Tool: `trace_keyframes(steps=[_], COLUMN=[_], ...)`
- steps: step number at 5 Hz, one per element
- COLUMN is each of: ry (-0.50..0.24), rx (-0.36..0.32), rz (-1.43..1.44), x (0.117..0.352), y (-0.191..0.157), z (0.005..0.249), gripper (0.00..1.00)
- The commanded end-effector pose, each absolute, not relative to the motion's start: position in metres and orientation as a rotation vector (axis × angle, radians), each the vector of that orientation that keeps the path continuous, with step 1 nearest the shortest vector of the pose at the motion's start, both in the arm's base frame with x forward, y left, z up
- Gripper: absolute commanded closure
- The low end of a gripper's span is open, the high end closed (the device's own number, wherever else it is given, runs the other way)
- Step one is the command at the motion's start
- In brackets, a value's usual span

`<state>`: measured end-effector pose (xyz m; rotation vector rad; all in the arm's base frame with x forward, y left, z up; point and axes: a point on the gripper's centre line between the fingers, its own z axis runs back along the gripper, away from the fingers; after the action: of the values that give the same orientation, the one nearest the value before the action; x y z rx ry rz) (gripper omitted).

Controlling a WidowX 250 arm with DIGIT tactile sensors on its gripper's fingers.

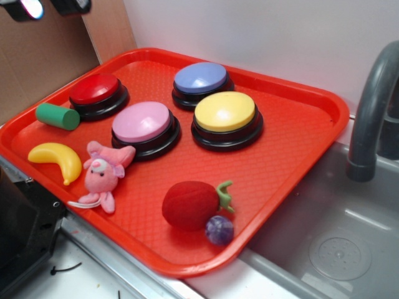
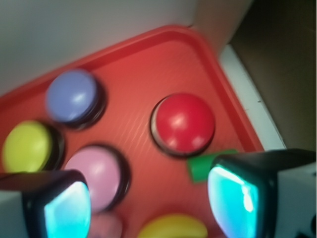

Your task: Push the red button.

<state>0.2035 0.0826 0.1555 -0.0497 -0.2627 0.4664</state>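
On the red tray (image 1: 299, 134), nearest lie a purple ball (image 1: 219, 230), strawberry toy (image 1: 191, 204), pink mouse (image 1: 103, 174) and banana (image 1: 57, 159); further back, pink (image 1: 141, 122), yellow (image 1: 225, 112) and blue (image 1: 200, 78) buttons. The red button (image 1: 95, 89) sits far left, untouched. The gripper (image 2: 148, 198) hovers, fingers spread

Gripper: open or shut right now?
Open. In the wrist view the gripper has its two fingers far apart at the frame's bottom corners, nothing between them, with the red button ahead, untouched.
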Motion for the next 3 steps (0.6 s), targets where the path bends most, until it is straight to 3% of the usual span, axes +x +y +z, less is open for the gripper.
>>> trace_keyframes(steps=[1,3], ry=[-0.223,-0.202], rx=[0.035,0.021], rz=[0.799,0.746], x=[0.202,0.218], y=[0.116,0.13], z=[0.105,0.068], gripper=[0.0,0.0])
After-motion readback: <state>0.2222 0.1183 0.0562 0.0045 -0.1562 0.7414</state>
